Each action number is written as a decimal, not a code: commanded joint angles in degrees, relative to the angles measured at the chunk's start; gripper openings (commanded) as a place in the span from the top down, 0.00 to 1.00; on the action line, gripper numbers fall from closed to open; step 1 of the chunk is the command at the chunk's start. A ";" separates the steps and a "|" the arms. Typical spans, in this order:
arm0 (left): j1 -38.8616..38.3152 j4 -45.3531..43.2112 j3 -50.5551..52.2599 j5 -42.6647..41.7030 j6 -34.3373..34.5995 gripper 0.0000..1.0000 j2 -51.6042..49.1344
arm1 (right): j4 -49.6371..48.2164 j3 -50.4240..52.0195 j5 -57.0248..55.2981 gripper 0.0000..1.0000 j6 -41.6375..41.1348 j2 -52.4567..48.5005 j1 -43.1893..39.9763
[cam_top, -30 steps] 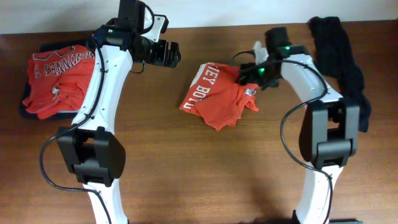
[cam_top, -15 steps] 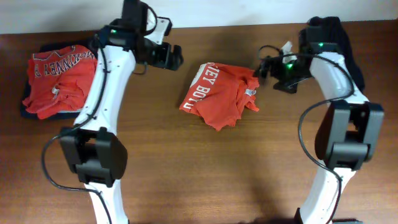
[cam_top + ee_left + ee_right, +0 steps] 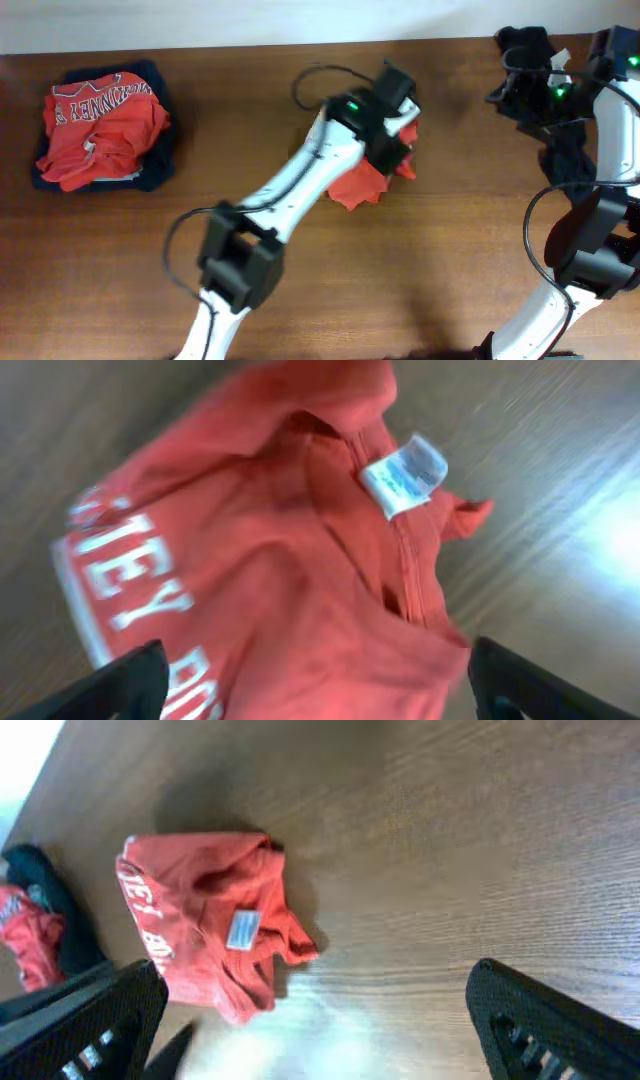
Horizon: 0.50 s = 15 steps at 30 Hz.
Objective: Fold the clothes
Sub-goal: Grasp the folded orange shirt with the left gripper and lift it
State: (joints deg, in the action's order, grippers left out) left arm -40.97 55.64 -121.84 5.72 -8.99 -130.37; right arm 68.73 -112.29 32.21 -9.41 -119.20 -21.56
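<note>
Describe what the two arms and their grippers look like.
The left arm and right arm have white shells, black joint housings and thin looping black cables. A green light glows near each wrist. The left gripper and right gripper have black fingers.

Bright, even overhead light with soft shadows. The left wrist view is motion-blurred, and glare whitens the worktop [image 3: 610,530] in both wrist views.

I read the table [image 3: 100,260] as varnished brown wood, fine-grained with a soft sheen (there is glare just beside the T-shirt). The orange-red T-shirt [image 3: 260,590] is matt, wrinkled cloth. Its lettering [image 3: 150,600] is flat white print and its neck label [image 3: 404,475] smooth and pale. Over the T-shirt, the left arm [image 3: 300,168] has glossy white plastic shells.
</note>
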 commanded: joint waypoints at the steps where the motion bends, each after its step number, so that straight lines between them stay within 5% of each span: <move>1: -2.58 -1.31 -0.28 9.60 -0.72 0.05 -5.35 | 0.90 -0.48 0.13 0.01 3.21 0.68 0.11; 15: -5.11 -8.00 -0.28 12.35 10.03 0.09 -11.08 | 1.36 -0.50 0.13 0.02 3.69 0.68 0.11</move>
State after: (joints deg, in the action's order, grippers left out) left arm -45.71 48.49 -121.82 16.75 -3.11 -139.41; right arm 70.06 -112.29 32.23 -6.81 -119.20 -21.56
